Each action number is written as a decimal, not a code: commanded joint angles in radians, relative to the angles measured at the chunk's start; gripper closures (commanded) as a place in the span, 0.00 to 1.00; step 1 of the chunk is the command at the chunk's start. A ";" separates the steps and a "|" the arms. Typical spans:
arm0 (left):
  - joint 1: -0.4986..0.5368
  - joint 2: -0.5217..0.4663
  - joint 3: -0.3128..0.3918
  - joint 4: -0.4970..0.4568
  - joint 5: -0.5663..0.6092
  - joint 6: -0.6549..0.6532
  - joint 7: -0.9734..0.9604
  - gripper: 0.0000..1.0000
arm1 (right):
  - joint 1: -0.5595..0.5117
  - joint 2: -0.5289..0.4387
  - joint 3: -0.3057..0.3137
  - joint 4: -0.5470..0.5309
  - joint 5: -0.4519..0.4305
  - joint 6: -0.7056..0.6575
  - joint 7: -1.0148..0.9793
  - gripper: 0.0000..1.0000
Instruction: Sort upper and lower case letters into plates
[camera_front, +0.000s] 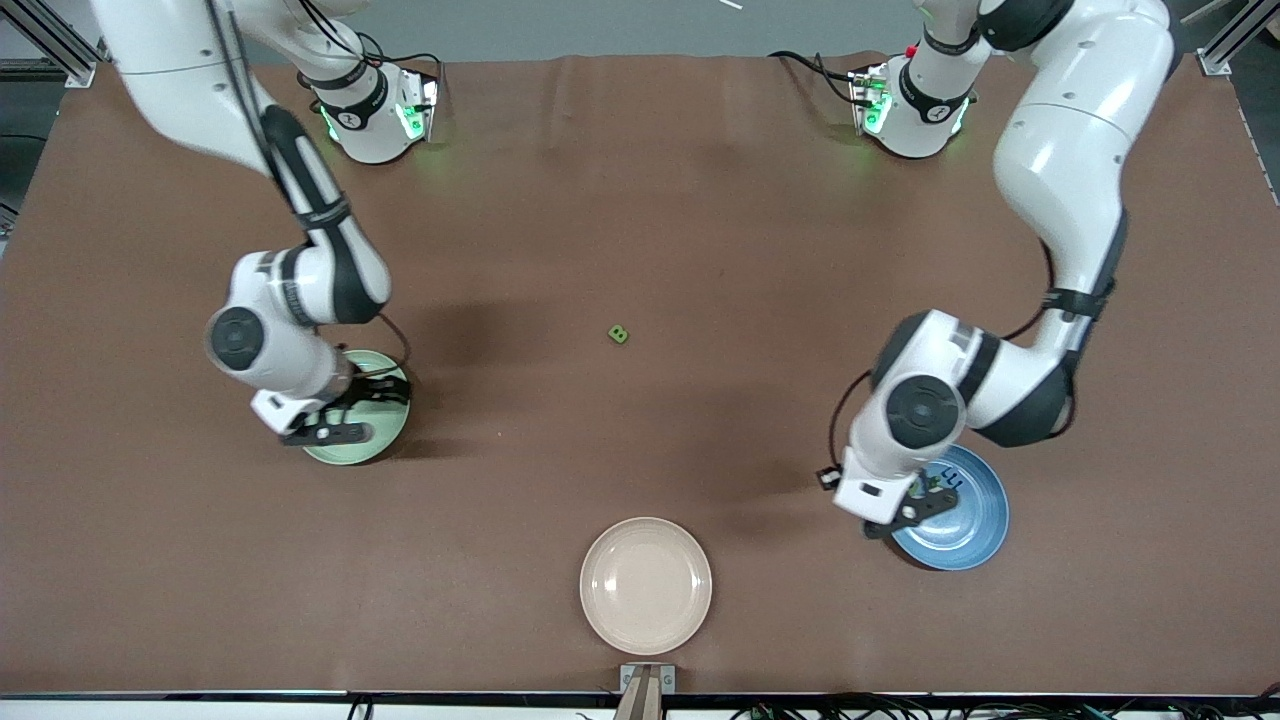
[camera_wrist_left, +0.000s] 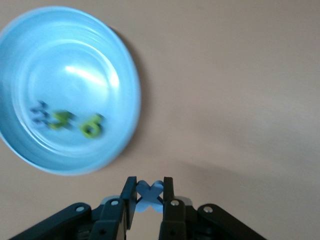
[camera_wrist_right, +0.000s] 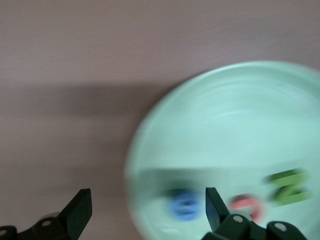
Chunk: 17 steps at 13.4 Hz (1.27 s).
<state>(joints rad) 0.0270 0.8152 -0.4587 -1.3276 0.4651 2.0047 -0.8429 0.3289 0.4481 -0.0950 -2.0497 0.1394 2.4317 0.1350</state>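
My left gripper (camera_wrist_left: 149, 196) is shut on a pale blue letter x (camera_wrist_left: 149, 194) and hangs over the table just beside the rim of the blue plate (camera_wrist_left: 75, 50), (camera_front: 965, 535). In that plate lie a dark blue letter (camera_wrist_left: 39, 114) and two green letters (camera_wrist_left: 92, 125). My right gripper (camera_wrist_right: 147, 202) is open over the edge of the mint green plate (camera_wrist_right: 235, 120), (camera_front: 385, 420), with nothing between its fingers. A blue letter (camera_wrist_right: 186, 204), a pink letter (camera_wrist_right: 246, 207) and a green N (camera_wrist_right: 290, 187) lie in this plate. A green B (camera_front: 619, 334) sits alone mid-table.
A cream-beige plate (camera_front: 646, 585) with nothing in it stands near the table's front edge, nearer to the camera than the green B. Brown tabletop stretches between the three plates.
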 joint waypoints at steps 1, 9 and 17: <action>0.079 0.002 -0.028 -0.035 0.012 0.006 0.083 0.96 | 0.163 -0.020 -0.009 0.003 0.016 0.000 0.296 0.00; 0.123 0.056 0.032 -0.027 0.095 0.152 0.235 0.86 | 0.501 0.127 -0.011 0.209 0.009 0.000 1.081 0.00; 0.230 -0.056 -0.006 -0.025 0.086 0.149 0.352 0.00 | 0.575 0.201 -0.015 0.243 -0.001 0.016 1.166 0.20</action>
<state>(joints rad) 0.1918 0.8460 -0.4130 -1.3278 0.5397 2.2037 -0.5405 0.8726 0.6338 -0.0950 -1.8161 0.1399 2.4407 1.2617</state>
